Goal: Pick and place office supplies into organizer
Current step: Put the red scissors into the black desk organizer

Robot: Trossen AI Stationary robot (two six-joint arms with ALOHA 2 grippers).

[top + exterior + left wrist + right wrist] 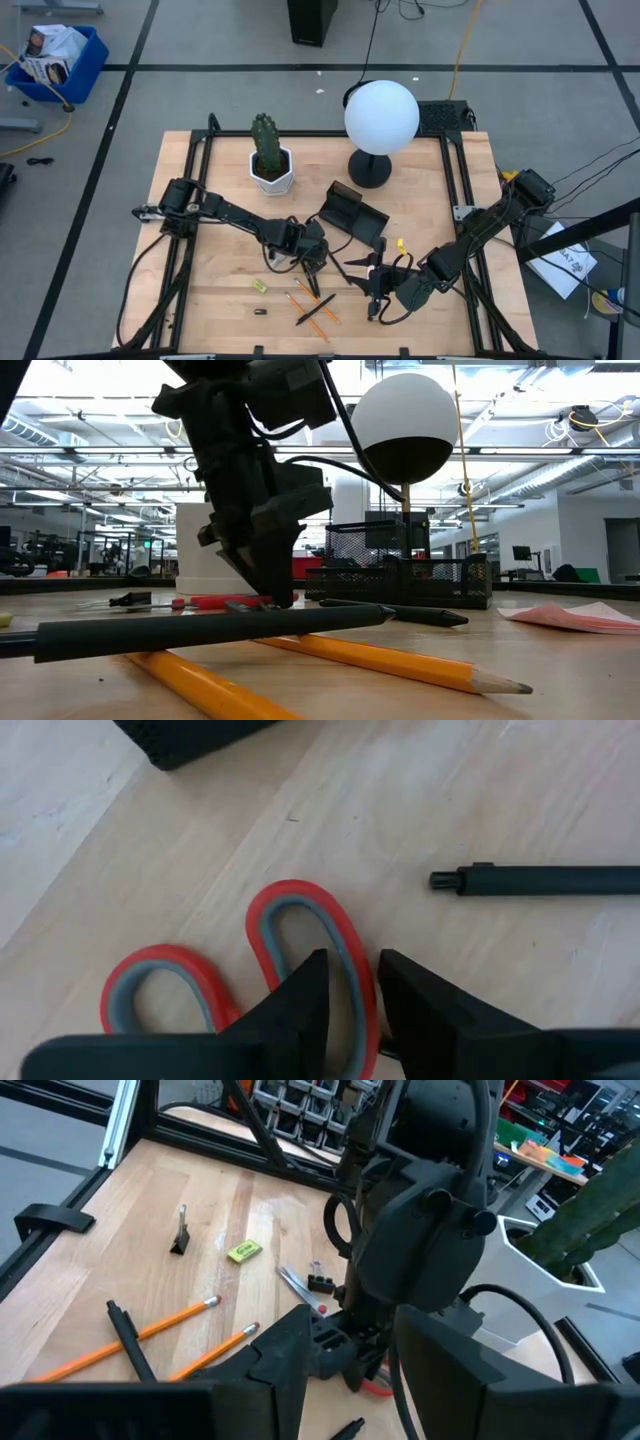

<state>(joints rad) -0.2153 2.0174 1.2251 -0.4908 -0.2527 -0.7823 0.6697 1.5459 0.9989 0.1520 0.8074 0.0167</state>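
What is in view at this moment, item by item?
Scissors: one, red handles, on the table under the left arm's jaws.
Pencils: two, orange, near table front.
Pens: two, black, near scissors.
Yellow piece: one, front left.
Black clip: one, front left.
Organizer: one, black, table centre.
Cactus pot: one, white, back left.
Lamp: one, white globe, black base, back centre.
Left gripper: jaws straddling one scissor handle loop.
Right gripper: raised over the table front, jaws open, empty.
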